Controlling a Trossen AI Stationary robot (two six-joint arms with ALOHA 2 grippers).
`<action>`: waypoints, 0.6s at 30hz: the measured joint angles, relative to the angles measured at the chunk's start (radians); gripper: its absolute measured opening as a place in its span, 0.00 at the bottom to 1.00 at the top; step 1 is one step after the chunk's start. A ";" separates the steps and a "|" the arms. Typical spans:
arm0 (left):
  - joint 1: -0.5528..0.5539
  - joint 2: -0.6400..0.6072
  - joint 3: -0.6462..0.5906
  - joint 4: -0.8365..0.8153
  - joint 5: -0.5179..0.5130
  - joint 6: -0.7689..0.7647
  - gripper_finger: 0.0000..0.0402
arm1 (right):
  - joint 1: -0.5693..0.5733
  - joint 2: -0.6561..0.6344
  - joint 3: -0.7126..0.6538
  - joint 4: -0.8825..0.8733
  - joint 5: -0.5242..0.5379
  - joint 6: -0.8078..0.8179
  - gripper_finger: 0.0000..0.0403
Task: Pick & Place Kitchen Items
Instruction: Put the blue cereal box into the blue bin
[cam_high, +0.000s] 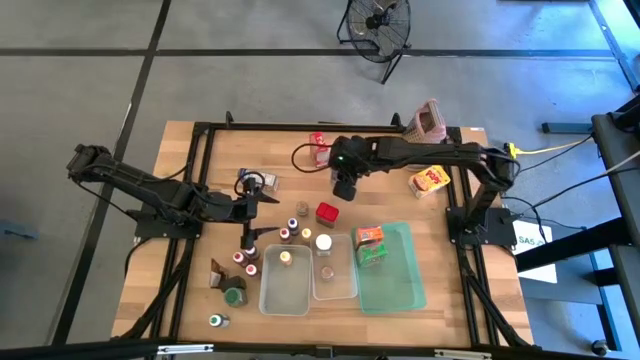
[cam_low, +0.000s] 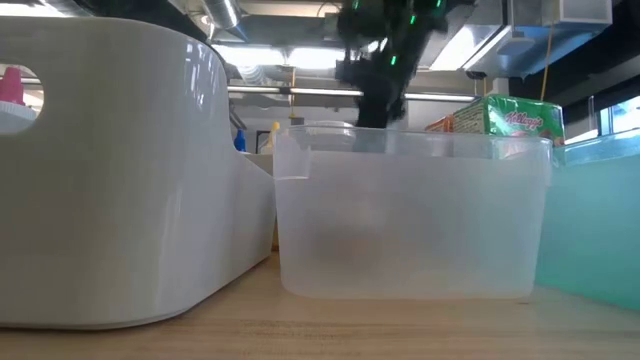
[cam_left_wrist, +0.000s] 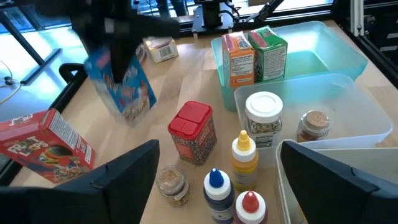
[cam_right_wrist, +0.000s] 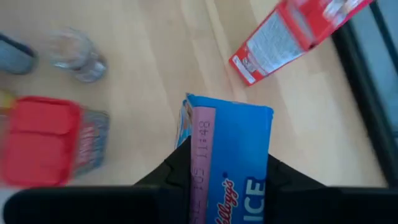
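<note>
My right gripper (cam_high: 345, 187) hangs over the far middle of the table, shut on a blue cereal carton (cam_left_wrist: 124, 87) that it hides in the high view. A red carton (cam_high: 320, 148) stands upright beyond it, and a yellow carton (cam_high: 428, 180) lies to the right. My left gripper (cam_high: 260, 230) is open, well above a cluster of small jars and bottles (cam_left_wrist: 217, 186), touching nothing. A red-lidded spice jar (cam_left_wrist: 194, 130) stands ahead of it. An orange carton (cam_left_wrist: 239, 59) and a green carton (cam_left_wrist: 270, 53) stand in the green tray (cam_high: 400, 280). My right gripper (cam_right_wrist: 227, 186) pinches the blue carton by its upper end (cam_right_wrist: 230, 149), one dark finger (cam_right_wrist: 177, 177) on each broad face. The fingers come from above, pointing down. The carton hangs below them, slightly tilted, and the left wrist view shows it lifted off the table.
A white tub and a clear tub (cam_high: 285, 285) (cam_high: 333, 280) sit at the near middle; the right-hand one holds a white-capped jar (cam_left_wrist: 264, 118) and a brown jar (cam_left_wrist: 311, 124). A pink basket (cam_high: 430, 120) stands at the far right. More small bottles (cam_high: 230, 285) stand near left.
</note>
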 joint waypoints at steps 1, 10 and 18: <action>0.000 0.001 0.000 0.000 0.000 0.000 0.83 | 0.013 -0.019 0.014 -0.018 0.019 0.000 0.22; 0.000 0.002 0.000 -0.044 0.000 -0.019 0.83 | 0.176 -0.231 0.076 -0.193 0.248 0.016 0.22; 0.000 0.002 0.000 -0.035 0.000 -0.019 0.83 | 0.338 -0.395 0.076 -0.480 0.311 0.149 0.22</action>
